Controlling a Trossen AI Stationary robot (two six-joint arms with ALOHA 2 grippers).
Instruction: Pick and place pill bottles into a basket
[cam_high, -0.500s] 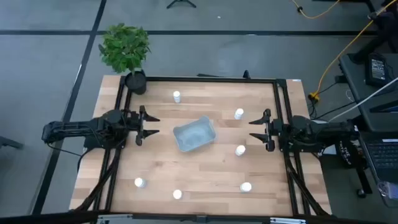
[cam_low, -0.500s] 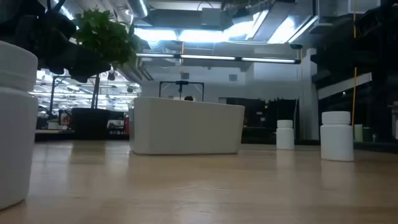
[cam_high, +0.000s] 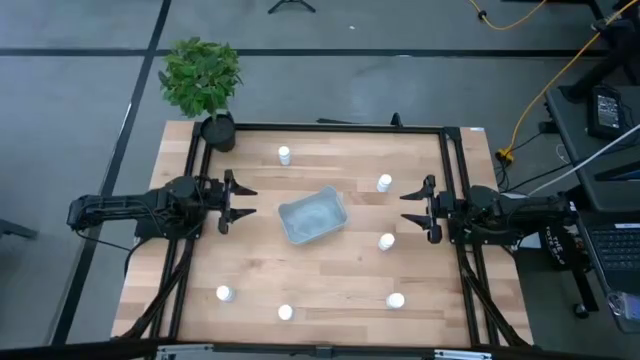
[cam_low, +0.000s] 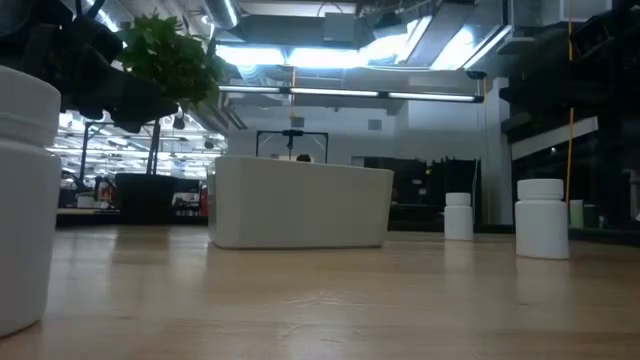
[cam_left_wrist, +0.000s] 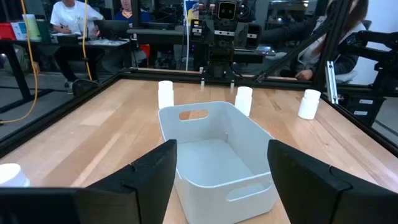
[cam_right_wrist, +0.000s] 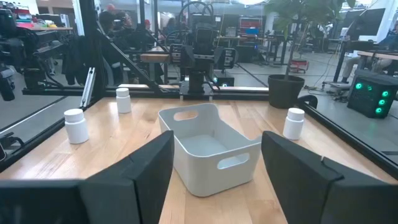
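Note:
The pale blue-grey basket (cam_high: 313, 216) stands on its base at the table's middle; it also shows in the left wrist view (cam_left_wrist: 214, 158) and the right wrist view (cam_right_wrist: 210, 146). Six small white pill bottles stand upright on the wood: one far left (cam_high: 285, 155), two right of the basket (cam_high: 384, 183) (cam_high: 386, 241), three along the near edge (cam_high: 224, 293) (cam_high: 285, 313) (cam_high: 396, 300). My left gripper (cam_high: 245, 200) is open and empty, left of the basket. My right gripper (cam_high: 410, 208) is open and empty, right of the basket, between the two bottles there.
A black pot with a green plant (cam_high: 203, 85) stands at the table's far left corner. A black frame (cam_high: 330, 127) runs along the far edge and both sides. People sit at desks beyond the table in the left wrist view (cam_left_wrist: 74, 22).

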